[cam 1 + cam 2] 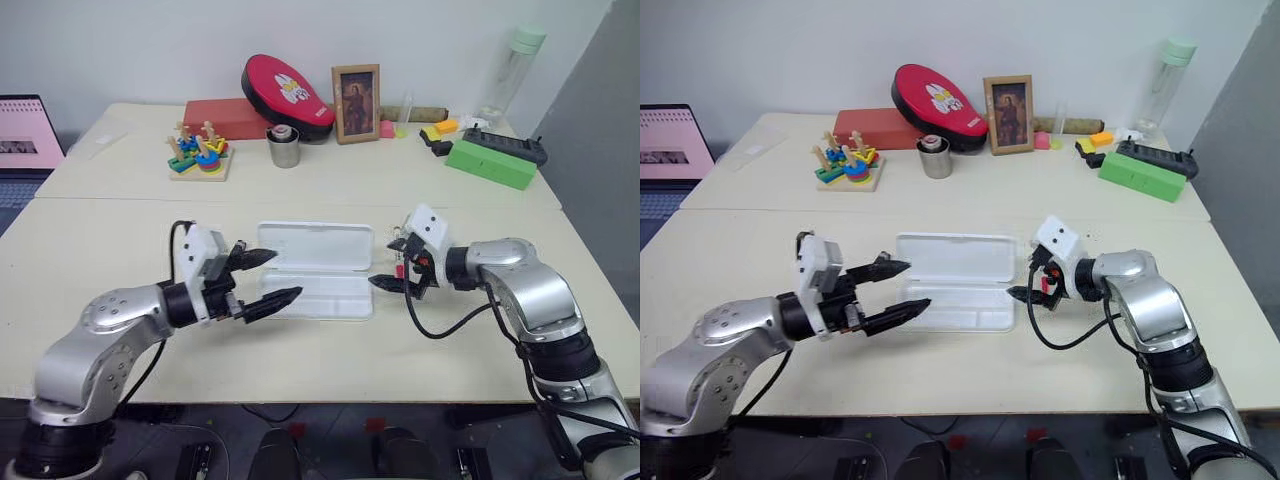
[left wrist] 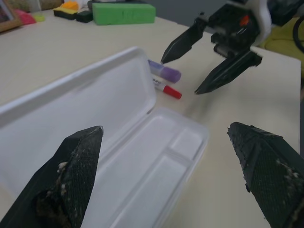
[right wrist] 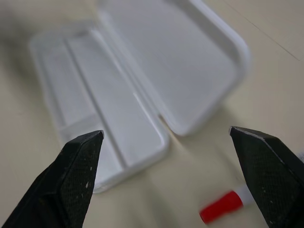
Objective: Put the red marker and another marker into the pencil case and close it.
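While pencil case (image 1: pixel 318 268) lies open, seemingly empty | both grippers' jaws spread, holding nothing.

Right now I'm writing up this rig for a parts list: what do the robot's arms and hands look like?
Both arms have rounded silver shells with black joints and loose black cables. Each wrist carries a white box. The left hand and right hand each have two pointed black fingers, scuffed at the tips; red shows on the right wrist.

Head's 2 eyes look down; both wrist cameras closely share the pencil case (image 2: pixel 142 156).
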Available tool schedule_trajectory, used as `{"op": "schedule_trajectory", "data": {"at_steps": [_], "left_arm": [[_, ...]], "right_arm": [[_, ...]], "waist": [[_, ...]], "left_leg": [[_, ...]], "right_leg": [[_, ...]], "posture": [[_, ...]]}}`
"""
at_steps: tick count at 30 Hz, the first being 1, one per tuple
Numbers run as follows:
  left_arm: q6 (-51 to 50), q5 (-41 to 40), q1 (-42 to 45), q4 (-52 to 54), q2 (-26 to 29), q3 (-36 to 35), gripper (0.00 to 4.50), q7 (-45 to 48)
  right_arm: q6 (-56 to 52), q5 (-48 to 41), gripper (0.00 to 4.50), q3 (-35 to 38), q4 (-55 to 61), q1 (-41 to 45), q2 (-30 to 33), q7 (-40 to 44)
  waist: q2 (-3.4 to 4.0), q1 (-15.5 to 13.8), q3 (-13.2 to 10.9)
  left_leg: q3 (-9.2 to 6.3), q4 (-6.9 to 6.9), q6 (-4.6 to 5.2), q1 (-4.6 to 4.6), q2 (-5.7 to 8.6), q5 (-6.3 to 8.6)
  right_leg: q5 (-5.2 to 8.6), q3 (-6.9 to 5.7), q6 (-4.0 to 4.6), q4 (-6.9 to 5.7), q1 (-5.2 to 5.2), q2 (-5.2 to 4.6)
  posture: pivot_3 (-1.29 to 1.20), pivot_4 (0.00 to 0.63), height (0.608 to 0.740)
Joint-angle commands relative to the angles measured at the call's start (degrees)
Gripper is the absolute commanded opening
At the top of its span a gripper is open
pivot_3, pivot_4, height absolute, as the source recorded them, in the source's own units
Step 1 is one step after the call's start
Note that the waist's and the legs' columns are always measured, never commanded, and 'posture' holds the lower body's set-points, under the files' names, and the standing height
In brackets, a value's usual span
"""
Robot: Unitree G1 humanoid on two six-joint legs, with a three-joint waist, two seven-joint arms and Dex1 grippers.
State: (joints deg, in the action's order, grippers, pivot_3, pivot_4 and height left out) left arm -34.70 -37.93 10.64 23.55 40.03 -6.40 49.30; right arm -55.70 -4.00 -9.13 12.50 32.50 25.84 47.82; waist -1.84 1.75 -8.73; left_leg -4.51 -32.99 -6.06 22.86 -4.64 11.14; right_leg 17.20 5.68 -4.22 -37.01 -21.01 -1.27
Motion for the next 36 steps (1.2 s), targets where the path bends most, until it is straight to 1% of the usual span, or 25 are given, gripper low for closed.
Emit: {"op": "schedule_trajectory", "data": {"at_steps": [1, 3, 7, 12, 18, 20, 22, 23, 24, 25, 26, 28, 32, 36], "left_arm": [[0.6, 1.1, 2.3, 0.3, -1.5, 3.3, 4.50, 0.0], [1.6, 2.8, 3.0, -0.5, -1.8, 5.1, 4.50, 0.2], [1.9, 3.0, 4.9, -1.3, -3.2, 6.3, 4.50, 0.4], [1.6, 3.0, 5.6, -1.0, -4.0, 6.3, 4.50, 0.4], [1.7, 3.0, 4.9, 0.0, -4.8, 6.0, 4.50, -0.2], [1.7, 2.9, 4.6, 0.4, -5.0, 5.8, 4.50, -0.6], [1.7, 2.8, 4.4, 0.7, -5.2, 5.6, 4.50, -0.9], [1.7, 2.8, 4.2, 0.8, -5.3, 5.4, 4.50, -1.0], [1.7, 2.8, 4.1, 0.9, -5.4, 5.4, 4.50, -1.1], [1.8, 2.8, 4.0, 0.9, -5.5, 5.4, 4.50, -1.2], [1.9, 2.8, 4.0, 1.0, -5.5, 5.4, 4.50, -1.3], [2.3, 2.8, 4.1, 0.9, -5.8, 5.3, 4.50, -1.3], [2.8, 2.8, 4.7, 0.3, -5.9, 5.1, 4.50, -1.3], [3.0, 2.7, 5.1, 0.1, -5.9, 5.3, 4.50, -1.0]], "right_arm": [[-3.4, 0.7, 4.48, 3.0, 0.3, -0.4, -3.3, -8.8], [-4.1, 0.8, 4.48, 3.5, -0.3, -0.6, -5.0, -11.9], [-3.1, 1.1, 4.48, 3.4, -3.8, -1.1, -7.1, -16.9], [-1.6, -0.1, 4.48, 2.8, -7.1, -1.5, -8.5, -18.8], [0.7, 0.8, 4.48, 2.4, -13.1, -0.3, -10.2, -22.1], [1.0, 0.9, 4.12, 2.6, -14.6, 0.2, -10.7, -23.3], [1.1, 0.8, 3.95, 2.9, -15.4, 0.6, -11.0, -24.1], [1.2, 0.8, 3.57, 2.9, -15.6, 0.8, -11.0, -24.4], [1.3, 0.7, 3.37, 2.8, -15.7, 0.9, -11.0, -24.5], [1.4, 0.7, 3.27, 2.9, -15.8, 1.0, -11.0, -24.9], [1.5, 0.8, 2.97, 3.0, -16.0, 1.0, -11.0, -25.3], [1.9, 1.1, 2.59, 3.0, -16.4, 1.1, -10.9, -26.1], [2.6, 1.3, 1.61, 2.7, -16.9, 1.2, -10.7, -26.7], [3.4, 1.6, 0.76, 2.6, -17.1, 1.4, -10.4, -27.1]], "waist": [[0.02, 0.3, 0.0], [0.03, 0.6, 0.0], [0.02, 0.5, 0.0], [0.04, 0.2, 0.0], [0.02, 0.3, 0.0], [0.02, 0.3, 0.0], [0.01, 0.3, 0.0], [0.01, 0.3, 0.0], [0.02, 0.3, 0.0], [0.02, 0.3, 0.0], [0.02, 0.3, 0.0], [0.02, 0.3, 0.0], [0.02, 0.1, 0.0], [0.02, 0.1, 0.0]], "left_leg": [[0.00, 0.00, 0.00, 0.01, 0.01, 0.00], [0.00, 0.01, 0.01, 0.02, 0.01, 0.00], [-0.01, 0.02, 0.02, 0.04, 0.01, 0.00], [-0.01, 0.02, 0.02, 0.03, 0.02, 0.00], [-0.01, -0.01, 0.02, -0.01, 0.02, 0.00], [-0.02, -0.02, 0.02, -0.02, 0.01, 0.00], [-0.01, -0.03, 0.02, -0.05, 0.01, -0.01], [-0.01, -0.06, 0.03, -0.06, 0.01, -0.01], [-0.01, -0.07, 0.03, -0.06, 0.01, -0.01], [-0.02, -0.07, 0.03, -0.08, 0.01, -0.02], [-0.01, -0.07, 0.04, -0.08, 0.01, -0.02], [-0.01, -0.07, 0.04, -0.08, 0.01, -0.02], [-0.01, -0.07, 0.04, -0.06, 0.01, -0.02], [-0.01, -0.07, 0.04, -0.06, 0.01, -0.02]], "right_leg": [[0.00, 0.04, 0.00, 0.00, -0.02, 0.00], [-0.01, 0.07, 0.00, -0.02, -0.07, 0.02], [-0.01, 0.06, 0.00, 0.00, -0.05, 0.02], [-0.01, 0.05, 0.00, 0.00, -0.04, 0.02], [-0.01, 0.05, -0.01, -0.02, 0.01, 0.02], [-0.01, 0.05, -0.02, -0.02, 0.03, 0.02], [-0.01, 0.05, -0.03, -0.01, 0.07, 0.02], [-0.01, 0.05, -0.03, -0.01, 0.10, 0.02], [-0.02, 0.05, -0.03, -0.01, 0.11, 0.02], [-0.02, 0.05, -0.04, -0.01, 0.13, 0.02], [-0.02, 0.05, -0.04, -0.02, 0.13, 0.02], [-0.02, 0.05, -0.04, -0.02, 0.13, 0.02], [-0.02, 0.04, -0.03, 0.01, 0.15, 0.02], [-0.02, 0.04, -0.04, 0.01, 0.15, 0.02]], "posture": [[0.00, 0.150, 0.740], [0.00, 0.150, 0.740], [0.00, 0.150, 0.740], [0.00, 0.150, 0.740], [0.00, 0.150, 0.740], [0.00, 0.150, 0.740], [0.00, 0.150, 0.740], [0.00, 0.150, 0.740], [0.00, 0.150, 0.740], [0.00, 0.150, 0.740], [0.00, 0.150, 0.740], [0.00, 0.150, 0.740], [0.00, 0.150, 0.740], [0.00, 0.150, 0.740]]}}
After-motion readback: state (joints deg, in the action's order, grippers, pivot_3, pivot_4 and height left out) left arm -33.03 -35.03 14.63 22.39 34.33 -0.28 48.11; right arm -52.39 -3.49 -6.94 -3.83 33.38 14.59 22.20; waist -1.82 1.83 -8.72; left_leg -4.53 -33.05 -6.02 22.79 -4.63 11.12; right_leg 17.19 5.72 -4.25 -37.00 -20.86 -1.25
